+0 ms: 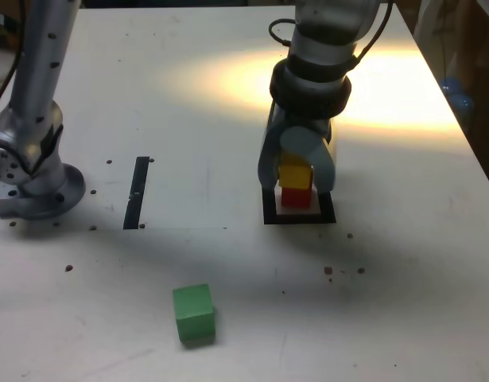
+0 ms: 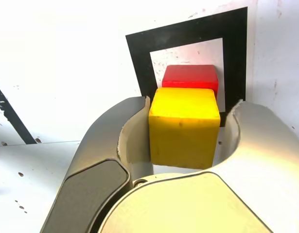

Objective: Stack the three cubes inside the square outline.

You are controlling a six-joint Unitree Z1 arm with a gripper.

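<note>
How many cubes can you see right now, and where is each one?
3. The red cube sits inside the square outline. The yellow cube is on top of it, between the gripper fingers. The green cube lies alone on the table, nearer the camera.

White table [image 1: 228, 103], bright light patch [image 1: 387, 87]

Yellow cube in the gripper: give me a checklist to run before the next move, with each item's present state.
1. Matte red cube inside the black square outline: ok.
2. Matte yellow cube above the red one: ok.
3. Yellow cube seated flush, edges aligned: cannot tell; it looks slightly offset in the wrist view.
4. Gripper released: cannot tell; one finger touches, the other shows a slight gap.
5. Matte green cube free on the white table: ok.
</note>
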